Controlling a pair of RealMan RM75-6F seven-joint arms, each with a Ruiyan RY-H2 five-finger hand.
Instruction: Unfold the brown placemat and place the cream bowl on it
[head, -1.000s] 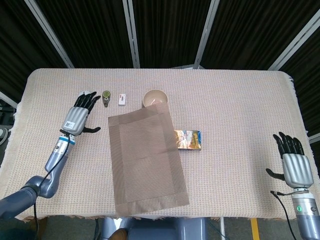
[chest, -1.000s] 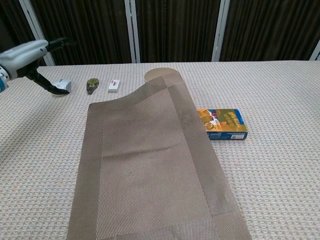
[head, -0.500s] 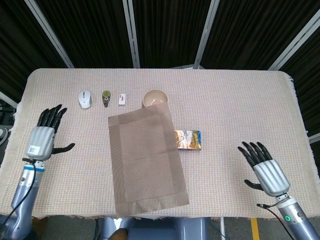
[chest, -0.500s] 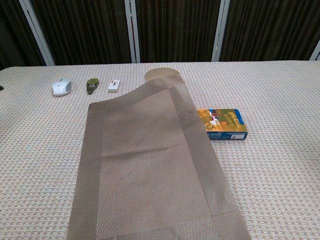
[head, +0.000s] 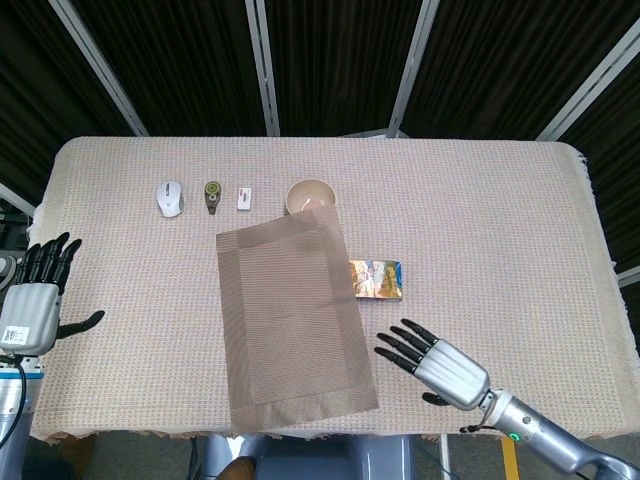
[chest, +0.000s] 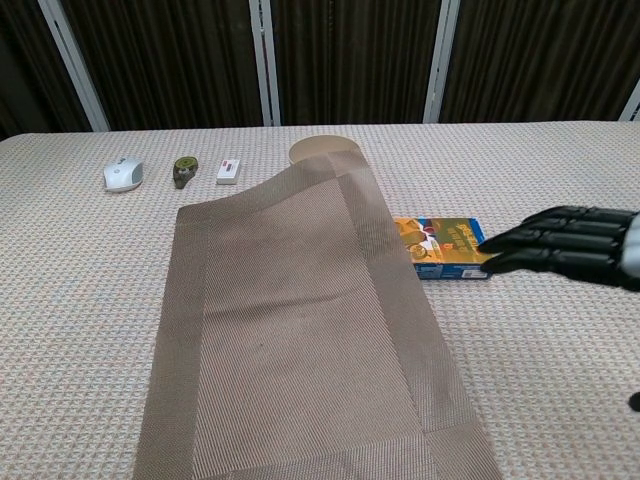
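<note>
The brown placemat (head: 295, 315) (chest: 300, 320) lies spread flat in the middle of the table. Its far right corner leans up against the cream bowl (head: 309, 195) (chest: 322, 152), which stands just behind it. My right hand (head: 440, 365) (chest: 570, 245) hovers open, fingers stretched toward the mat's near right edge, holding nothing. At the table's left edge my left hand (head: 32, 305) is open with spread fingers, far from the mat; the chest view does not show it.
A colourful small box (head: 376, 279) (chest: 445, 246) lies right of the mat, partly under its edge. At the back left sit a white mouse (head: 169, 197) (chest: 122, 174), a green tape dispenser (head: 212, 195) (chest: 184, 171) and a small white box (head: 243, 197) (chest: 229, 170).
My left hand pulled back from the mouse toward the table's left front edge. My right hand swept in from the far right to beside the mat's near right side.
</note>
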